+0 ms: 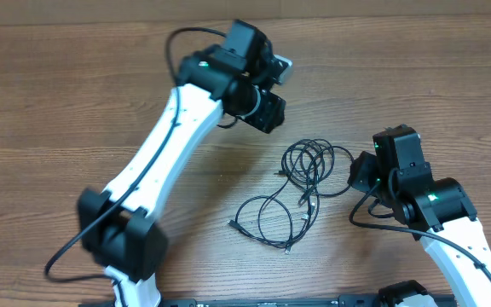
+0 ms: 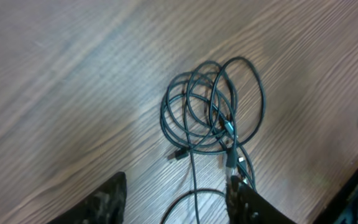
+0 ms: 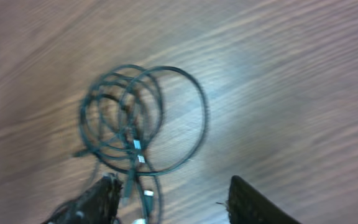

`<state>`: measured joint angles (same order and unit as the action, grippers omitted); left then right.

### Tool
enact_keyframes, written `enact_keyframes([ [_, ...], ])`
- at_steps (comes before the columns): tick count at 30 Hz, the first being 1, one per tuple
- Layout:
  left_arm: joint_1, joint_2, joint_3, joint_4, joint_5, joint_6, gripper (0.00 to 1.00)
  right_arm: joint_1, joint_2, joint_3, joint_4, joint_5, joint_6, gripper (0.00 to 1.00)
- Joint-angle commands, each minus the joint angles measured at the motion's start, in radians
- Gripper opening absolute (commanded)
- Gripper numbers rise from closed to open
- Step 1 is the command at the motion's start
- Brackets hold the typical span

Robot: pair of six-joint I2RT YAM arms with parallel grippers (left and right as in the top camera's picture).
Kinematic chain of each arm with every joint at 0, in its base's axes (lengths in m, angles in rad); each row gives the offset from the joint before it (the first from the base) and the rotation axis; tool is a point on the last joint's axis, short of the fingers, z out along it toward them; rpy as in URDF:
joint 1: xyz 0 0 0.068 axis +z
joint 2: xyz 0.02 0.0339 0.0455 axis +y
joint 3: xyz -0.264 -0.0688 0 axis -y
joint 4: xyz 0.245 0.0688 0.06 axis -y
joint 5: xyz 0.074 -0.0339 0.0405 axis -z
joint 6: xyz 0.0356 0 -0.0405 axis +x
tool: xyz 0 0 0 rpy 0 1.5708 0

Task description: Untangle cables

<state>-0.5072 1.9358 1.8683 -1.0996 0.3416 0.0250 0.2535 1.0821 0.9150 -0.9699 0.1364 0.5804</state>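
Left hand (image 2: 176,182) and right hand (image 3: 173,180) gape empty beside seemingly tangled cables (image 1: 301,183) on wood-grain table (image 1: 58,85)

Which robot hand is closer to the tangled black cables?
The right one. The right gripper sits just beside the cables, at their right edge; the left gripper hovers farther off, beyond the top loops.

The left arm (image 1: 164,149) reaches from the near left edge diagonally toward the far middle, bent downward at its end. The left gripper (image 2: 176,205) points down, jaws spread apart (only its dark fingertips (image 2: 104,202) show). The right arm (image 1: 454,234) rises from the near right, folded closer in. The right gripper (image 3: 176,202) also faces down, jaws apart.
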Motion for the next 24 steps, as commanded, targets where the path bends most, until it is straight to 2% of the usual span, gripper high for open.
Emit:
enact_keyframes([
  [1,-0.027,0.082,0.012,0.022,0.026,-0.004,0.57,-0.014,-0.002,0.014,-0.021,0.042,0.048,0.61],
  [8,-0.073,0.236,0.012,0.086,0.027,-0.003,0.62,-0.014,-0.002,0.014,-0.069,0.037,0.049,0.63],
  [18,-0.123,0.359,0.012,0.17,0.015,0.032,0.68,-0.014,-0.002,0.014,-0.069,0.012,0.048,0.63],
  [24,-0.153,0.399,0.012,0.206,-0.154,0.035,0.69,-0.014,-0.002,0.014,-0.069,-0.006,0.048,0.63],
])
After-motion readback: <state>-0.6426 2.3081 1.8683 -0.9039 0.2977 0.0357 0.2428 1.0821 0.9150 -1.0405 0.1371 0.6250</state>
